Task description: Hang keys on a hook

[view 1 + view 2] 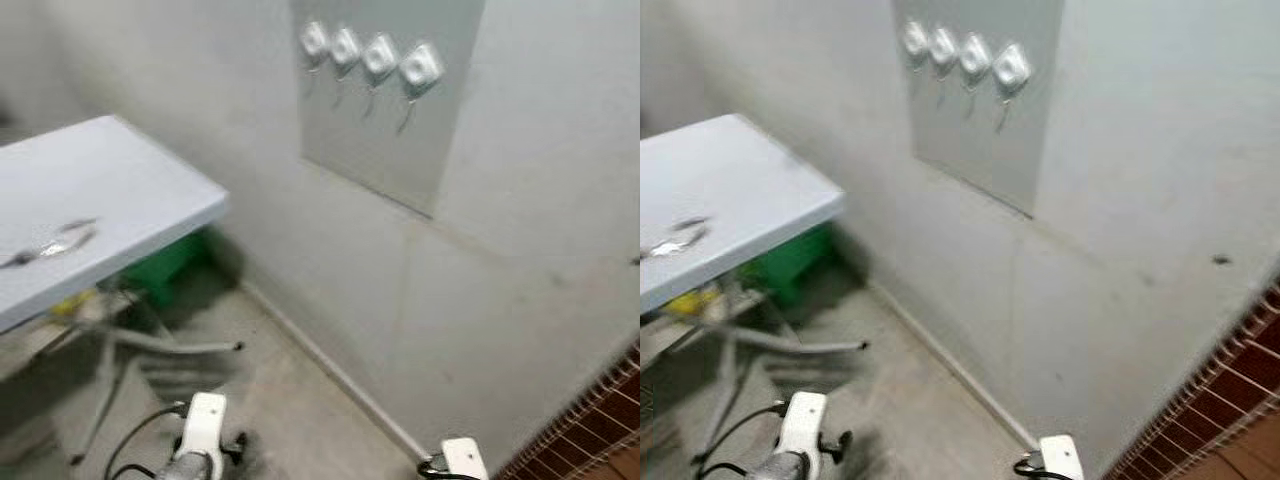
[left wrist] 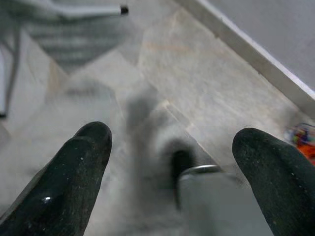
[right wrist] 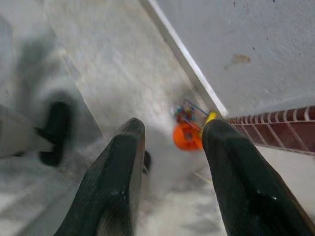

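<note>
A bunch of keys [image 1: 50,245] lies on the white table [image 1: 130,190] at the left. High on the wall ahead, four white hooks [image 1: 370,55] sit in a row on a grey panel [image 1: 400,130]. Both arms hang low. The left wrist [image 1: 200,430] and the right wrist [image 1: 462,460] show at the bottom edge of the eye views. My left gripper [image 2: 173,133] is open over the floor with nothing between its fingers. My right gripper [image 3: 174,125] is also open and holds nothing, pointing down at the floor near the wall's foot.
A green box [image 1: 165,265] and the table's metal legs [image 1: 160,345] stand under the table. A small orange and multicoloured object [image 3: 186,133] lies on the floor by the skirting. A brown tiled surface [image 1: 600,420] begins at the right. Bare floor runs along the wall.
</note>
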`<state>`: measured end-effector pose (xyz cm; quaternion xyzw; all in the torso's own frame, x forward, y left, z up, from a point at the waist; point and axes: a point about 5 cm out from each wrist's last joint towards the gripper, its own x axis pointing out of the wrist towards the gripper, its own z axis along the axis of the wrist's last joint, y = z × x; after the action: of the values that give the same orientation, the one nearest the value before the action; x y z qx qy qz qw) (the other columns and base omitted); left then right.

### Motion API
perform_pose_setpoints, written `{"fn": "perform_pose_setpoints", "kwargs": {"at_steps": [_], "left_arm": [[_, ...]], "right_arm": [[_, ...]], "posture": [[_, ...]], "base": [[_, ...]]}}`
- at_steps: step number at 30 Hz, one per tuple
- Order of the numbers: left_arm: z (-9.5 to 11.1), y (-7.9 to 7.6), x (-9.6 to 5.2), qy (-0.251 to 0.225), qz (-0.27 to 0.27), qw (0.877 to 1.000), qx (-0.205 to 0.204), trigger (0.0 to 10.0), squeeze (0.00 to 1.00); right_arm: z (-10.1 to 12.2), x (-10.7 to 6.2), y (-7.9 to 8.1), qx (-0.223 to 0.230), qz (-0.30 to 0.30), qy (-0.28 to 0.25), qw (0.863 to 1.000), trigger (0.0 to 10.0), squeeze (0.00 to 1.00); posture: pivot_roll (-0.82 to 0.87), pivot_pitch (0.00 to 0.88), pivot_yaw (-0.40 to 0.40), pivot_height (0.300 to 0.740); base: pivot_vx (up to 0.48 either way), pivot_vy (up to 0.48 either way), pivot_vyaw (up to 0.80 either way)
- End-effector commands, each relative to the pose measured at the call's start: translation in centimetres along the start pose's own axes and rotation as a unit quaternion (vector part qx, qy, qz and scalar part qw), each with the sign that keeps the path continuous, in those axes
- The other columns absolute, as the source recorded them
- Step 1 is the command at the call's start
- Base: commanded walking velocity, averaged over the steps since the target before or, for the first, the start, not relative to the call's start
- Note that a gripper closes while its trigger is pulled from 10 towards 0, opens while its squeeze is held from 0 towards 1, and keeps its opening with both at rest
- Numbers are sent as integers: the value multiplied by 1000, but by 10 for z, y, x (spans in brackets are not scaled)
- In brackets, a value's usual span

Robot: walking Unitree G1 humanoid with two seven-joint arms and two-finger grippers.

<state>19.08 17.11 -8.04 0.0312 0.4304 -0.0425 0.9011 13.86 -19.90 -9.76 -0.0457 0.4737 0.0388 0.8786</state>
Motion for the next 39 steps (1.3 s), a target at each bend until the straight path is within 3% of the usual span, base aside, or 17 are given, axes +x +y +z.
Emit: {"fn": "perform_pose_setpoints", "kwargs": {"at_steps": [1,29,37,38,39], "left_arm": [[4,9,0,-3,13,1000,2,10000,0],[7,3,1,-11,5,1000,-3,10000,0],[15,7,1,-35,1,999,-2,10000,0],[17,8,1,-44,-1,999,-2,10000,0],[19,8,1,-49,-1,999,-1,10000,0]], "right_arm": [[11,3,5,4,3,-16,1000,10000,0],[9,2,0,-16,5,-11,1000,10000,0],[15,2,0,33,15,-45,998,10000,0],[18,2,0,36,14,-56,998,10000,1000],[21,2,0,43,20,-67,997,10000,1000]], "posture": [[-1,0,24,740],[7,0,13,740],[4,0,19,740],[2,0,19,740],[2,0,19,740]], "base": [[0,0,800],[0,0,800],[0,0,400],[0,0,0],[0,0,0]]}}
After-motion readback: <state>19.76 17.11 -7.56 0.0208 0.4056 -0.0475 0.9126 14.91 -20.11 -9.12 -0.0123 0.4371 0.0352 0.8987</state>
